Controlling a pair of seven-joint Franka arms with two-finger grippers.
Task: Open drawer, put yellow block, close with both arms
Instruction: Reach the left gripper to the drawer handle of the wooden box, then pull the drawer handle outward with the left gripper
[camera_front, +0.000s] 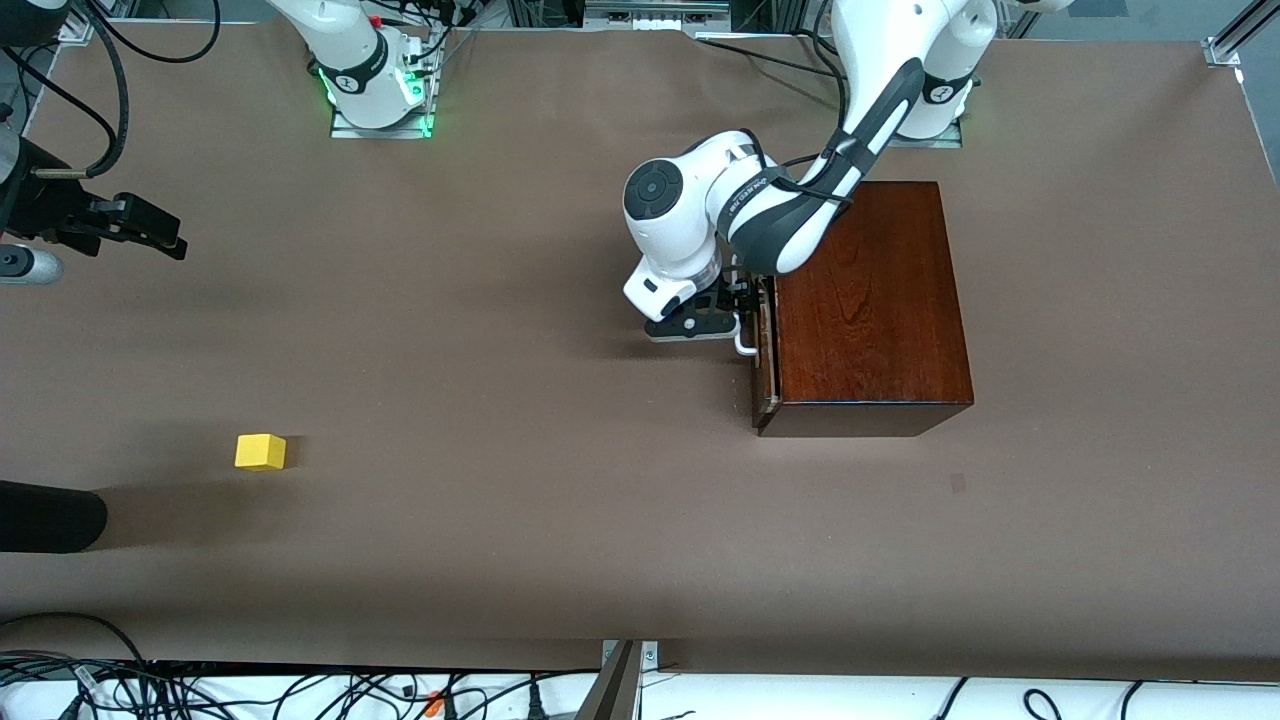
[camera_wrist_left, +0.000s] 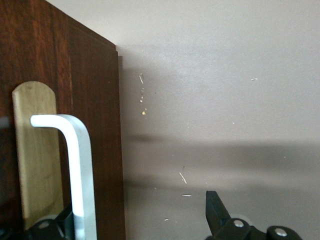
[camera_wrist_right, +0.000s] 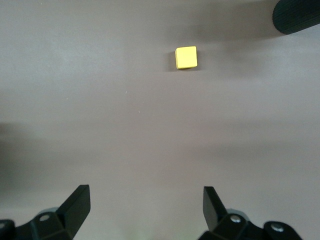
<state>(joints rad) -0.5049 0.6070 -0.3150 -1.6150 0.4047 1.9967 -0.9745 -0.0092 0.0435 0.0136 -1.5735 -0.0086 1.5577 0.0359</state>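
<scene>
The dark mahogany box (camera_front: 870, 300) stands toward the left arm's end of the table. Its drawer (camera_front: 764, 350) faces the right arm's end, and a thin pale strip shows between the front and the box. My left gripper (camera_front: 738, 300) is open in front of the drawer, straddling the white bar handle (camera_wrist_left: 82, 170). One finger (camera_wrist_left: 60, 225) is next to the bar and the other finger (camera_wrist_left: 216, 212) is well off it. The yellow block (camera_front: 260, 452) lies on the table at the right arm's end. My right gripper (camera_wrist_right: 145, 205) hangs open and empty over the table, short of the yellow block (camera_wrist_right: 186, 57).
A black rounded object (camera_front: 50, 515) pokes in from the table's edge close to the block and nearer to the front camera. Cables run along the table's front edge (camera_front: 300, 690). Brown tabletop (camera_front: 500, 350) stretches between block and box.
</scene>
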